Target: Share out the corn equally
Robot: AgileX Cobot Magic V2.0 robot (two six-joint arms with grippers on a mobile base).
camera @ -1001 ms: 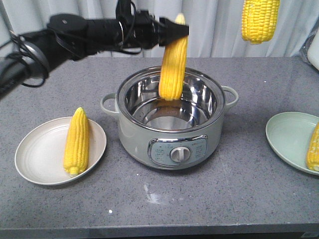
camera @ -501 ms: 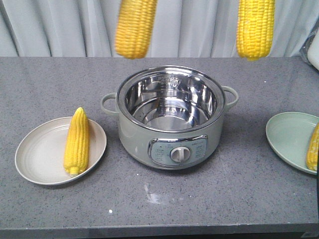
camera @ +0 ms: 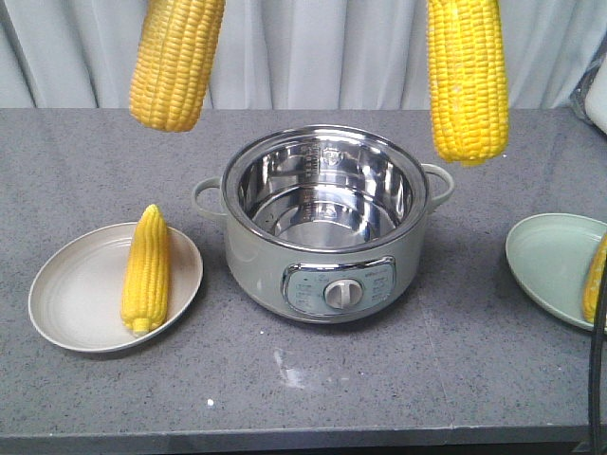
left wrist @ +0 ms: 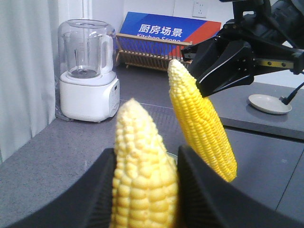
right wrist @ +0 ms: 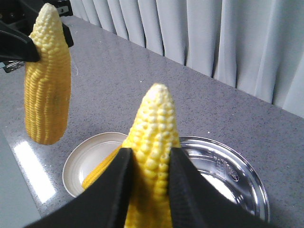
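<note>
two cobs aloft: left gripper (left wrist: 145,164) clamps upper-left cob (camera: 175,62), right gripper (right wrist: 151,159) clamps upper-right cob (camera: 467,81); i judge both held high to clear the pot (camera: 256,256).

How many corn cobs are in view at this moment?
4. One cob hangs in the left gripper, one in the right gripper. One lies on the beige plate, one on the green plate, cut off by the frame. The pot looks empty.

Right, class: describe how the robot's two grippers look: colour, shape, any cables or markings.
The left gripper and right gripper are matte black, with broad fingers narrowing to rounded tips. From the left wrist view, the right one's body is angular and wedge-shaped, with a thin black cable below it. No markings show.
</note>
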